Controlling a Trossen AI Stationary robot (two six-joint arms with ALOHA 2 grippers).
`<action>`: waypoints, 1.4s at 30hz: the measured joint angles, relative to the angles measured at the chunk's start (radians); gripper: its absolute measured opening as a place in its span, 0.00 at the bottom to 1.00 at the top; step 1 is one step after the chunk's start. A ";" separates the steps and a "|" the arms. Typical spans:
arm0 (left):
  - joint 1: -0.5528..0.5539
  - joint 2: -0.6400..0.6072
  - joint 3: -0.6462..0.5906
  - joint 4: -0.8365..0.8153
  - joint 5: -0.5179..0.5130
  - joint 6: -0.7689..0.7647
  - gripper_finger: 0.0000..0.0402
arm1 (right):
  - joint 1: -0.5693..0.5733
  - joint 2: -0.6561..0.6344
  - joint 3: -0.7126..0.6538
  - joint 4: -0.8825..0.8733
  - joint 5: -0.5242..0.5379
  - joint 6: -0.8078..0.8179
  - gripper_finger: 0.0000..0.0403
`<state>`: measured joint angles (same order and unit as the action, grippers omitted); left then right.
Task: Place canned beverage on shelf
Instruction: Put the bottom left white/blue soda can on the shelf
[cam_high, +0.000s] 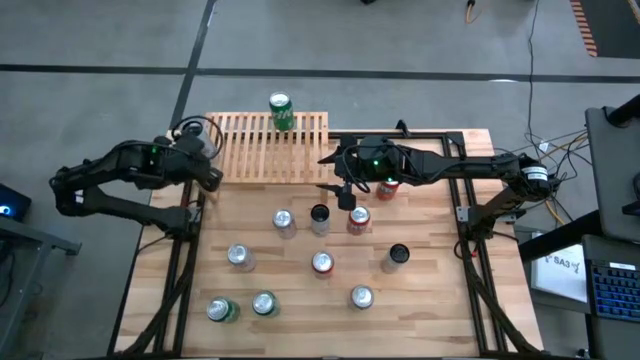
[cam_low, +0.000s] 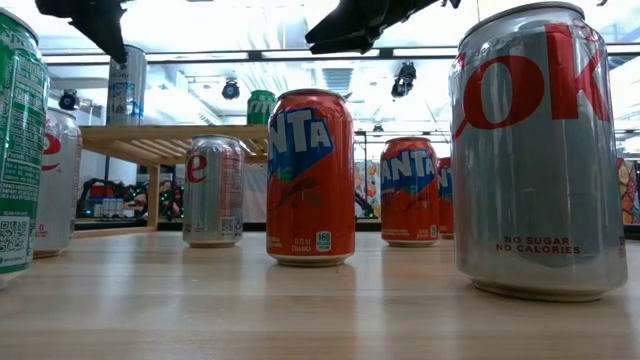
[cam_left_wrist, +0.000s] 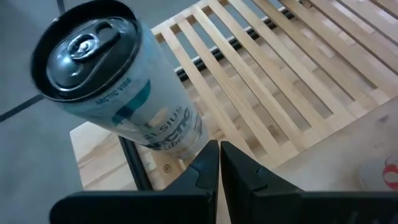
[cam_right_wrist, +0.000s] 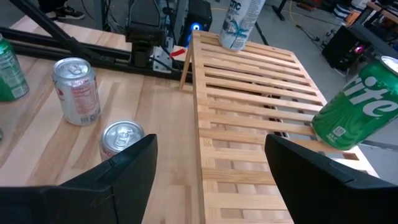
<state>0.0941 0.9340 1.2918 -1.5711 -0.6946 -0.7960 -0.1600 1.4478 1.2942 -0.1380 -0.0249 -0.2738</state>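
The shelf (cam_high: 265, 150), a light-wood slatted rack, stands at the table's far edge. A green can (cam_high: 281, 110) stands upright on its far side. A tall white can (cam_left_wrist: 118, 93) stands upright on the shelf's left end (cam_right_wrist: 239, 22). My left gripper (cam_left_wrist: 219, 165) is shut and empty just beside that can's upper part, by the shelf's left edge (cam_high: 212, 172). My right gripper (cam_right_wrist: 211, 168) hangs open over the shelf's near right corner (cam_high: 335, 172), with nothing between its fingers.
Several cans stand upright on the wooden table in front of the shelf, among them a silver one (cam_high: 284, 221), a black-topped one (cam_high: 319, 216) and a red one (cam_high: 359, 219). Another red can (cam_high: 385, 187) stands under my right arm. Dark frame rails (cam_high: 465, 215) edge the table.
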 joint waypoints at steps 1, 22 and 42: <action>0.000 -0.001 0.000 0.000 -0.019 0.000 0.00 | 0.000 0.000 0.000 0.000 0.000 -0.003 0.70; 0.044 -0.004 -0.109 0.001 -0.188 0.001 0.00 | 0.000 0.000 0.000 -0.007 0.000 -0.015 0.70; 0.046 -0.001 -0.150 0.052 -0.285 0.002 0.00 | 0.000 -0.001 0.000 -0.007 0.000 -0.014 0.70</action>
<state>0.1398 0.9325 1.1416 -1.5192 -0.9794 -0.7944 -0.1600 1.4471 1.2942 -0.1447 -0.0246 -0.2882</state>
